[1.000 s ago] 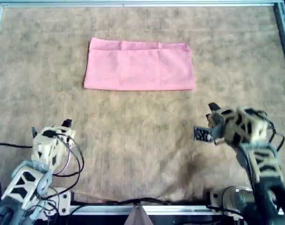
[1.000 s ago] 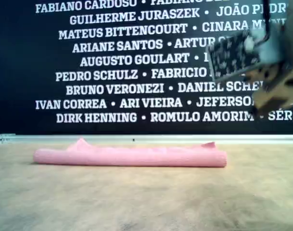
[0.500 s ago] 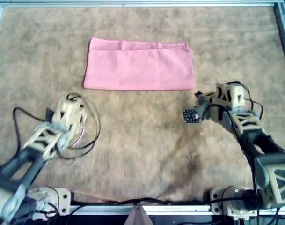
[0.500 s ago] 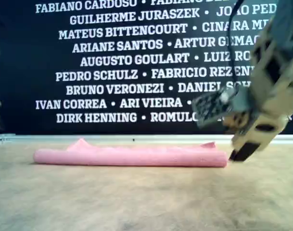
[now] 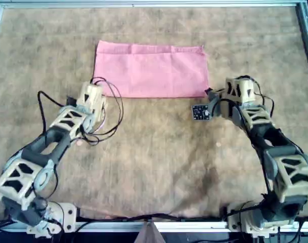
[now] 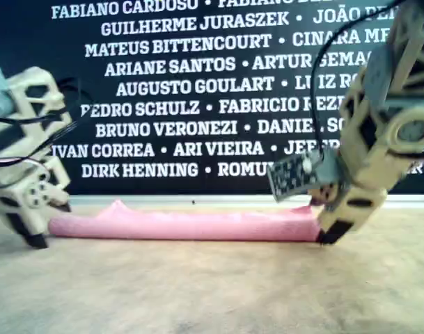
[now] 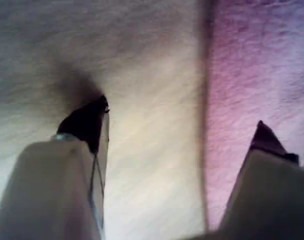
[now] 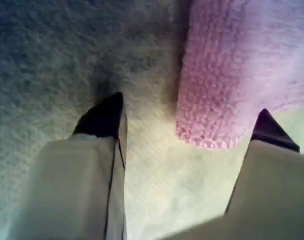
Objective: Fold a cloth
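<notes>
Where the mat (image 5: 154, 167) lies nearest you in the overhead view, two arms rise from its near edge, one on that view's left (image 5: 57, 136) and one on its right (image 5: 267, 139). Each reaches to a near corner of the cloth (image 5: 151, 71) (the wrist views do not settle which arm is which). My first gripper (image 7: 180, 117) has its fingers wide apart, straddling a straight cloth edge, one fingertip over mat and one over pink. My second gripper (image 8: 189, 106) is likewise spread, with a cloth corner between its fingertips. The cloth is a pink rectangle, folded flat on the far half of the mat. Beyond it stands a dark wall (image 6: 163, 69) printed with white names.
</notes>
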Controlling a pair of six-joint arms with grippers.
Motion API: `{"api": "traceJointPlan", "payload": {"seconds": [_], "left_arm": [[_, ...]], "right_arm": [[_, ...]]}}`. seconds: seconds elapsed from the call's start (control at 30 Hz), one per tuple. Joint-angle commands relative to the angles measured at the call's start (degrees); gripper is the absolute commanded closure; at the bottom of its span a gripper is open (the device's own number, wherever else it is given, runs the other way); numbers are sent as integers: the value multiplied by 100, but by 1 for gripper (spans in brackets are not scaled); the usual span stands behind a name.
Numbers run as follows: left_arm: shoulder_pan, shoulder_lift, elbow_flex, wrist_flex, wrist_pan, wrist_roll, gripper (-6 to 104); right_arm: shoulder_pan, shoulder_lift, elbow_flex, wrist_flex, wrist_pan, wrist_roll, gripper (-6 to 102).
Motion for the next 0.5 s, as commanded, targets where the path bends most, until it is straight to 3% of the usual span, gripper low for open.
{"api": "traceJointPlan", "payload": {"seconds": [0.0, 0.1, 0.33, 0.47], "left_arm": [[-70, -88, -677, -114, -35, 26, -3], [-35, -272, -976, -114, -35, 26, -3], [483, -896, -1723, -105, -35, 26, -3], [554, -1213, -2004, -105, -35, 26, -3]], "right_arm": [[-26, -9, -580, -9, 26, 35, -4], [-26, -141, -782, -9, 26, 35, -4], [-26, -668, -1503, -9, 26, 35, -4], [-26, -879, -1872, -9, 26, 35, -2]]}}
